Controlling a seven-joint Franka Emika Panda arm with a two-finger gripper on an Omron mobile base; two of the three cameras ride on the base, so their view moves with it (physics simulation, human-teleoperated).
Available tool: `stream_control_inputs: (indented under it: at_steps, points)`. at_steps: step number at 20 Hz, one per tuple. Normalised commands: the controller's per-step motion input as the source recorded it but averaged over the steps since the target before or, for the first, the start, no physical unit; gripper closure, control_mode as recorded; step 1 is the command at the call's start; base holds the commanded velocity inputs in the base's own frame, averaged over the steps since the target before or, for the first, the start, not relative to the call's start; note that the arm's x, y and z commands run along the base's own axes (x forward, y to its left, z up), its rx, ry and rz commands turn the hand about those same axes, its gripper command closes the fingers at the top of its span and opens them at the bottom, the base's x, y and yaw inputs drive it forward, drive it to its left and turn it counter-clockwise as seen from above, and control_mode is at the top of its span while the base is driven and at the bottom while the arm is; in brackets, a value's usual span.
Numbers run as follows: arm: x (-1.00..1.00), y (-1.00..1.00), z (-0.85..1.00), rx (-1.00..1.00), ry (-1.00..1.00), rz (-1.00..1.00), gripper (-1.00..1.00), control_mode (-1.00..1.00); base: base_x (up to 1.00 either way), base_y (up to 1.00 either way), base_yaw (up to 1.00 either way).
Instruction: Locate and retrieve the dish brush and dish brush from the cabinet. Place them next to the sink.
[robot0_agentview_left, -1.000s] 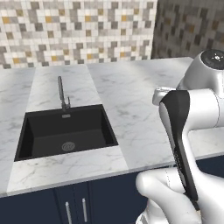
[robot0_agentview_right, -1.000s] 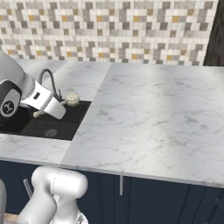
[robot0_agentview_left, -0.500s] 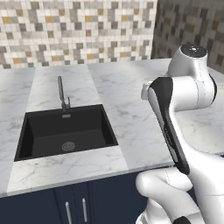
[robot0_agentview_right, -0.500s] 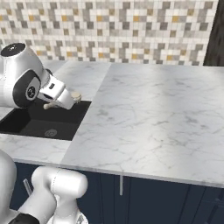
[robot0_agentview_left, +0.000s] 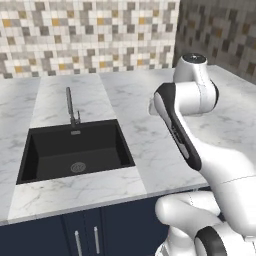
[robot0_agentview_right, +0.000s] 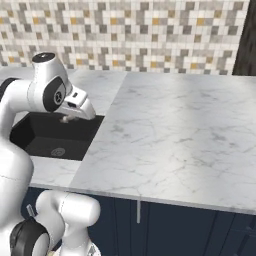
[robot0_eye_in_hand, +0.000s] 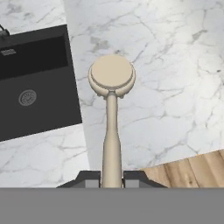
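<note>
Brush (robot0_eye_in_hand: 111, 83), tan wood, stands mid-frame in the hand view, its handle clamped in the hand (robot0_eye_in_hand: 111, 178), head over marble table (robot0_eye_in_hand: 166, 87); sink (robot0_eye_in_hand: 35, 87) upper left.

Pale tan dish brush (robot0_eye_in_hand: 111, 78); black sink (robot0_agentview_left: 75, 150); white grey-veined marble counter (robot0_agentview_right: 175, 130); beige-grey-gold mosaic backsplash (robot0_agentview_left: 85, 35)
</note>
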Motion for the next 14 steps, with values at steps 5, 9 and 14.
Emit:
stream_control_inputs:
  at_steps: [5,9,14]
  points:
    - [0.5,-0.03,-0.4,-0.08,-0.05,0.01,1.0,-1.0,0.0,0.0,0.0]
    - [0.57,0.0,-0.42,-0.05,-0.06,0.0,1.0,-1.0,0.0,0.0,0.0]
    - [0.52,0.0,-0.37,0.02,-0.01,0.0,1.0,-1.0,0.0,0.0,0.0]
